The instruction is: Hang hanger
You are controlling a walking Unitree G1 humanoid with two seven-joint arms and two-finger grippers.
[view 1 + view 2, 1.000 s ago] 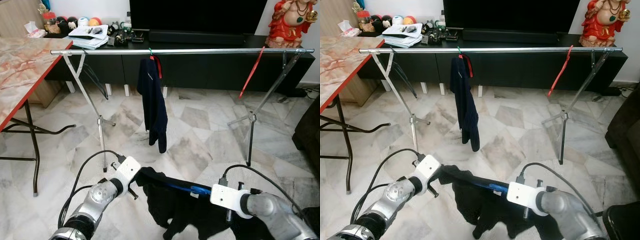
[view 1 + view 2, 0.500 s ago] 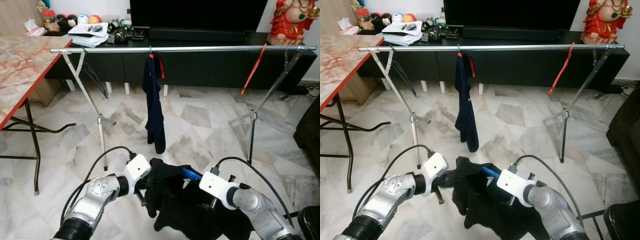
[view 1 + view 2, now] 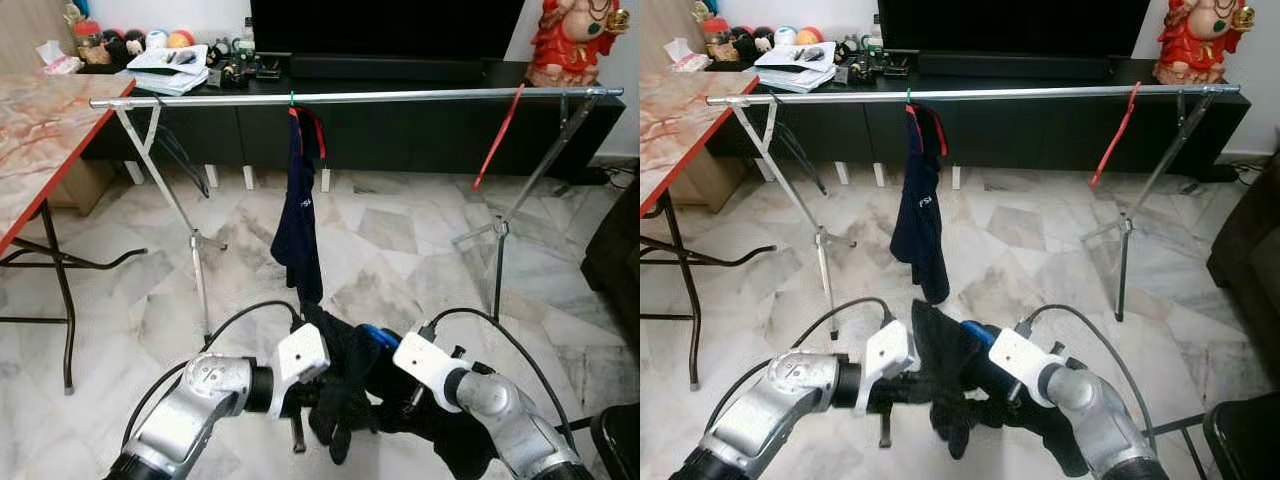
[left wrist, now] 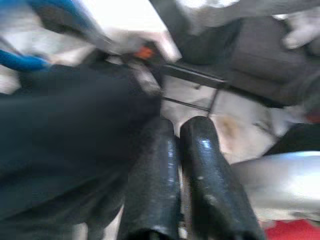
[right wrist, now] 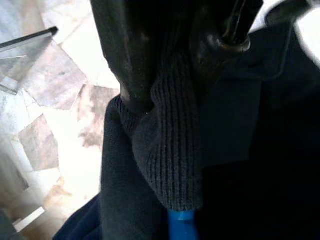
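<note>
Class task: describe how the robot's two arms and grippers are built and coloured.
Both arms are rounded silver metal tubes. Each wrist carries a white boxy block with a black cable looping back from it. The left gripper has two long, glossy black fingers with rounded tips; the right gripper also has black fingers.

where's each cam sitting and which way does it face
Eye views: on the head, facing forward and down at the rail and floor; both arms show, left gripper, right gripper.
Left wrist: along its shut fingers beside the black garment.
Right wrist: along fingers pinching garment, blue hanger below.
Shared: garment and hanger.
</note>
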